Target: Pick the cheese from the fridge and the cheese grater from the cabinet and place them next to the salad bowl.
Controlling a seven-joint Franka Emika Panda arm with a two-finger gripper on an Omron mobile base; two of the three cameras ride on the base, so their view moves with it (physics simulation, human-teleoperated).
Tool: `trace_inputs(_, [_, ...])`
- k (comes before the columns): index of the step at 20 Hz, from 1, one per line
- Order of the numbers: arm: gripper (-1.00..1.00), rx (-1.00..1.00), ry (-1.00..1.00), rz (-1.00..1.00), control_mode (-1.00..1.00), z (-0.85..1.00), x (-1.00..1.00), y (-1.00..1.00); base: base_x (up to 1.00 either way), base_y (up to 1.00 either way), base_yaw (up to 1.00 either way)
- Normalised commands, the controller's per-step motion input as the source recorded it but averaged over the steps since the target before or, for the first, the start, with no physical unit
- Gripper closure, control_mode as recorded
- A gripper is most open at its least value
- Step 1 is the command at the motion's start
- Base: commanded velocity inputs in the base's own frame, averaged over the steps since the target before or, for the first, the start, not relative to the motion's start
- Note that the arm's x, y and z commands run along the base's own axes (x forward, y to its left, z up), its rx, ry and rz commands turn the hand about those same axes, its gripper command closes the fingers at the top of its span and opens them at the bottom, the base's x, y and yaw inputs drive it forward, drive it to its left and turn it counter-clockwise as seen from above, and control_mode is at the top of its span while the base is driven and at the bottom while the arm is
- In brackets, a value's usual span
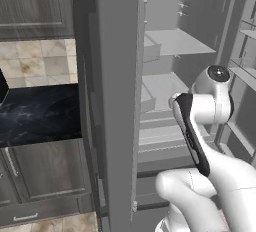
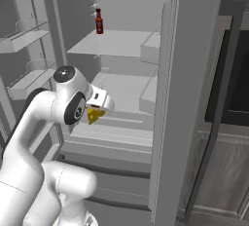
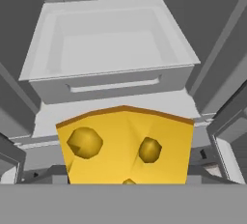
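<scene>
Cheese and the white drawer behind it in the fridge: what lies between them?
Nothing: in the hand view, bare pale shelf separates the cheese from the drawer.

Arm [image 2: 29,122] bent at elbow, wrist level, claw [image 2: 95,114] pointing down, clamped on cheese [image 3: 125,146].

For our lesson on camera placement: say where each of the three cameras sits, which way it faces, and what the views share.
Left base view: behind the arm's left, facing the open fridge; white arm at lower right.
Right base view: behind the arm's right, facing the fridge shelves and a bottle; arm at lower left, cheese at the hand.
Hand view: on the hand, facing a drawer, cheese close up.
Shared: the fridge interior in all three; the cheese in two.
</scene>
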Motion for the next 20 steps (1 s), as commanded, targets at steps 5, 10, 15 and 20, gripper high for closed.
trace_inputs(5, [1.0, 0.0, 0.04, 0.0, -1.0, 0.0, -0.03, 0.0, 0.0, 0.0, 0.0])
trace_inputs(10, [1.0, 0.0, 0.0, 0.0, -1.0, 0.0, -0.34, 0.01, 0.0, 0.0, 0.0])
trace_inputs(15, [1.0, 0.0, -0.02, 0.0, -1.0, 0.0, -0.57, 0.0, 0.0, 0.0, 0.0])
trace_inputs(20, [1.0, 0.0, 0.0, 0.0, -1.0, -0.01, -0.13, 0.0, 0.0, 0.0, 0.0])
